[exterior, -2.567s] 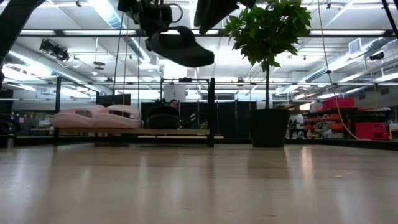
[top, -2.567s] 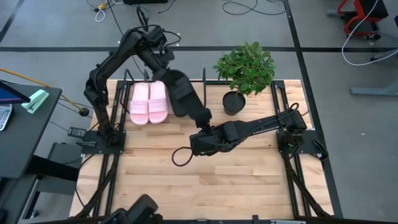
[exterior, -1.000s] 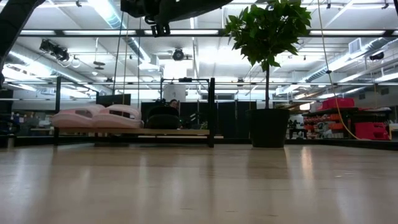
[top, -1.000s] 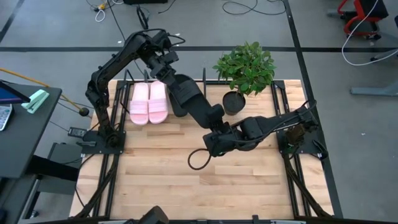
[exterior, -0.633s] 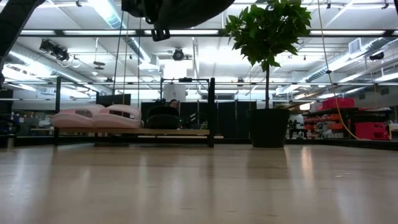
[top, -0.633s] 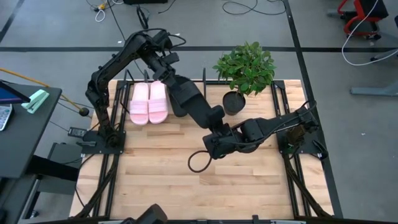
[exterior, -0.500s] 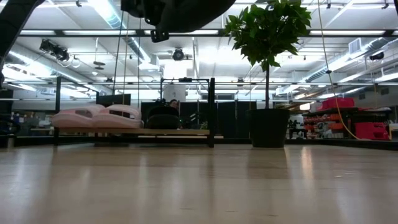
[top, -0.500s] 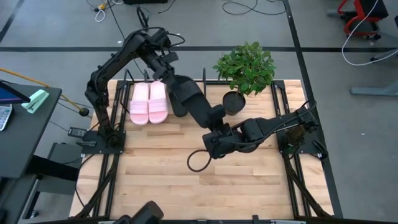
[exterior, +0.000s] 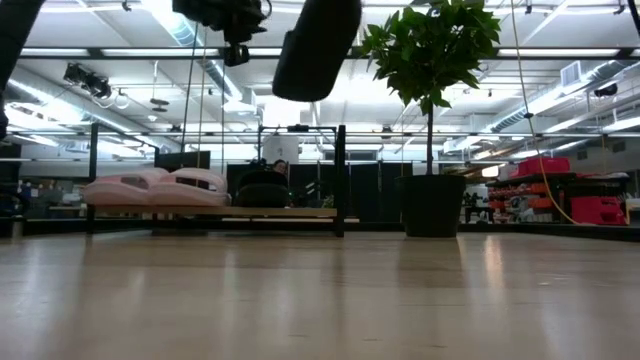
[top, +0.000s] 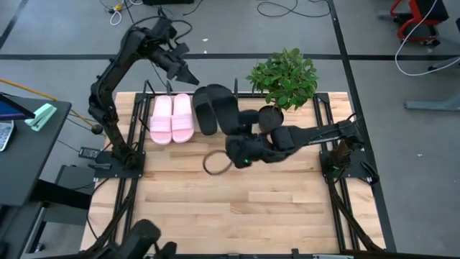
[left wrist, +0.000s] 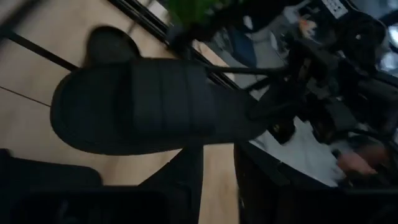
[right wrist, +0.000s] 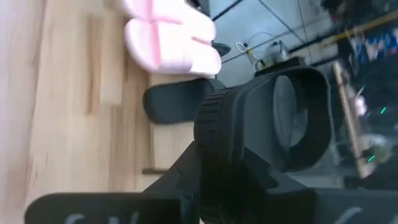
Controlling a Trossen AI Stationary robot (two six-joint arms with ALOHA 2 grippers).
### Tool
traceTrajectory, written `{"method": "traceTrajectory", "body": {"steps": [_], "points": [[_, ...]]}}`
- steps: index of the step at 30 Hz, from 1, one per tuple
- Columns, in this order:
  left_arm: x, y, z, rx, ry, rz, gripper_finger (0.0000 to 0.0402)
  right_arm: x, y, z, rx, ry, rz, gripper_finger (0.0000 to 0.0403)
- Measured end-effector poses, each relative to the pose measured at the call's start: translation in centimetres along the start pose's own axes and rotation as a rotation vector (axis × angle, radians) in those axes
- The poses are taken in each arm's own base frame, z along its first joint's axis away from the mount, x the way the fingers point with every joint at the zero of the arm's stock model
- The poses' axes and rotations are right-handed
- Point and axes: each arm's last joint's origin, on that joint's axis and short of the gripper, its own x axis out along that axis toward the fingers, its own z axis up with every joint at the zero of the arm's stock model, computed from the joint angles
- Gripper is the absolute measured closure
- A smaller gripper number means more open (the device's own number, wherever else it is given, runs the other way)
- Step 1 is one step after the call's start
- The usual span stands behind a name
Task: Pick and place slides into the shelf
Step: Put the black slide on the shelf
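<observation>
Black-armed left gripper (top: 178, 70): raised above the back-left corner of the table (top: 215, 208), over the far rail of the shelf (top: 236, 88). Fingers parted, holding nothing. Its wrist view looks down on a black slide hanging in the air.

Pale pink slides (top: 172, 119), pair: lying side by side and touching at the left end of the shelf, straps up. The low view shows them resting level on the rack (exterior: 150, 187).

Shelved black slide (top: 203, 113): just right of the pink pair, on the same rack. In the low view it is a dark hump (exterior: 262, 189) next to the pink ones. The right wrist view shows it beyond the held black slide.

Held black slide (top: 226, 106): lifted clear of the table, right of the shelved black slide and over the right part of the shelf. The low view shows it high in the air and steeply tilted (exterior: 315, 42). The left wrist view shows its broad strap from above (left wrist: 149, 106).

Right gripper (top: 238, 136): reaching in from the right side of the table, clamped on the near end of the held black slide.

Potted plant (top: 284, 75): at the back of the table, right of the shelf's end post. It stands upright in a black pot (exterior: 433, 205).
</observation>
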Motion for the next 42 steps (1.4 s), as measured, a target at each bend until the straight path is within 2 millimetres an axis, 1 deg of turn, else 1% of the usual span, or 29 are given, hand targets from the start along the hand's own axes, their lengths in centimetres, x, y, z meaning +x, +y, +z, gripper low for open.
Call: {"method": "traceTrajectory", "body": {"steps": [3, 7, 8, 11, 15, 18, 21, 26, 31, 38, 42], "points": [[-0.9, -1.3, 0.1, 0.051, -0.042, 0.076, 0.0316, 1.8, -0.8, 0.4, 0.14, -0.012, 0.008, 0.0341], [-2.2, -3.8, -0.1, 0.125, -0.1, 0.174, 0.0327, 4.6, -1.0, 0.5, 0.203, 0.013, 0.003, 0.0341], [-2.5, -4.4, -0.2, 0.143, -0.117, 0.196, 0.0329, 5.5, -1.0, 0.6, 0.229, 0.019, 0.001, 0.0341], [-3.2, -6.3, -0.6, 0.196, -0.15, 0.239, 0.0334, 7.2, -1.3, 0.8, 0.323, 0.014, -0.007, 0.0341], [-3.8, -8.5, -1.3, 0.243, -0.18, 0.26, 0.0334, 9.8, -1.6, 1.1, 0.432, -0.013, -0.021, 0.0341], [-4.0, -9.7, -1.8, 0.274, -0.19, 0.253, 0.033, 11.5, -2.0, 1.4, 0.494, -0.039, -0.028, 0.0341], [-4.2, -10.7, -2.2, 0.296, -0.197, 0.245, 0.0327, 13.4, -2.1, 1.1, 0.532, -0.025, -0.02, 0.0341], [-4.3, -11.5, -2.6, 0.318, -0.201, 0.24, 0.0332, 16.2, -1.8, -0.1, 0.515, 0.053, -0.009, 0.0342], [-4.1, -11.5, -2.6, 0.321, -0.196, 0.24, 0.0341, 18.2, -1.2, -1.2, 0.439, 0.136, 0.018, 0.0342], [-4.2, -11.4, -2.5, 0.324, -0.197, 0.271, 0.0346, 19.0, -1.7, -2.2, 0.344, 0.202, -0.005, 0.0342], [-4.2, -11.4, -2.5, 0.328, -0.196, 0.274, 0.0341, 19.3, -2.1, -2.7, 0.33, 0.232, -0.002, 0.0342]]}}
